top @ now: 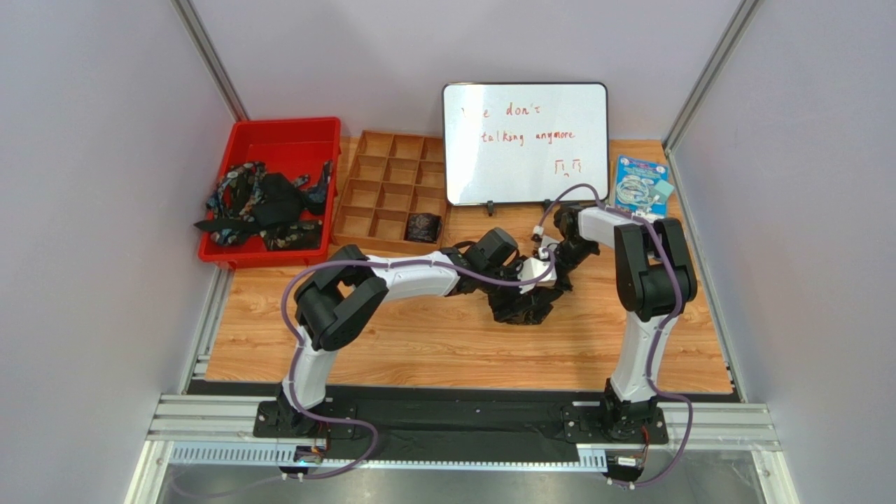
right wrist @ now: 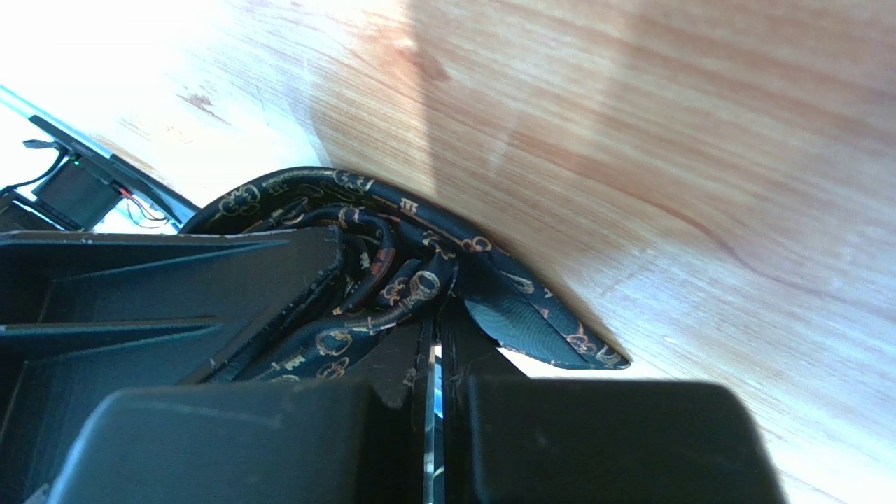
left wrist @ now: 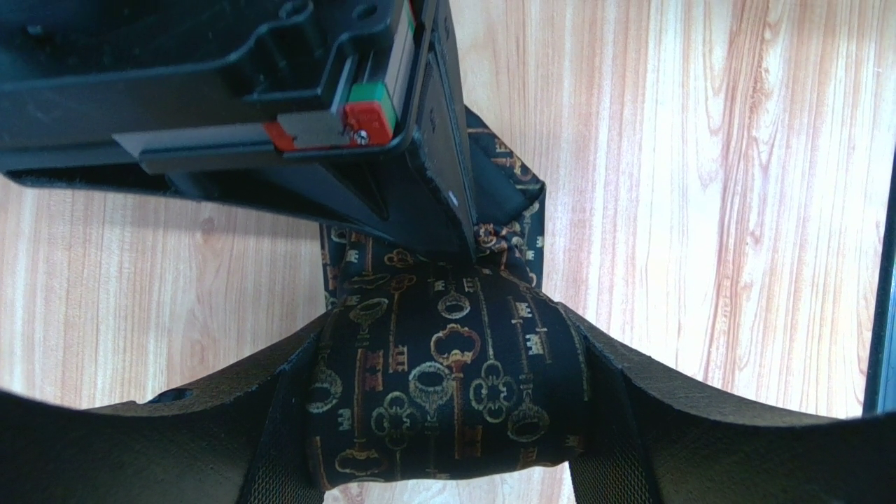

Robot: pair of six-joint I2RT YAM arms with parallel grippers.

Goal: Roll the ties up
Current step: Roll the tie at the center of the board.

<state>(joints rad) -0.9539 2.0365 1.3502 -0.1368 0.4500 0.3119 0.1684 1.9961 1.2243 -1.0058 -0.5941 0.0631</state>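
A black tie with a gold key pattern (top: 526, 305) lies bunched on the wooden table between both grippers. In the left wrist view the tie (left wrist: 452, 357) is a thick fold wedged between my left gripper's (left wrist: 447, 425) two fingers, which press on its sides. My left gripper (top: 512, 275) reaches in from the left. My right gripper (top: 549, 268) comes from the right; its jaws (right wrist: 436, 326) are almost closed and pinch the coiled end of the tie (right wrist: 368, 294). Its finger also shows in the left wrist view (left wrist: 463, 210), touching the tie's far edge.
A red bin (top: 276, 134) at the back left holds several loose ties (top: 263, 202). A wooden divided tray (top: 391, 189) holds one small dark rolled tie (top: 423, 226). A whiteboard (top: 526, 142) stands behind, and a blue packet (top: 642, 186) lies at the back right.
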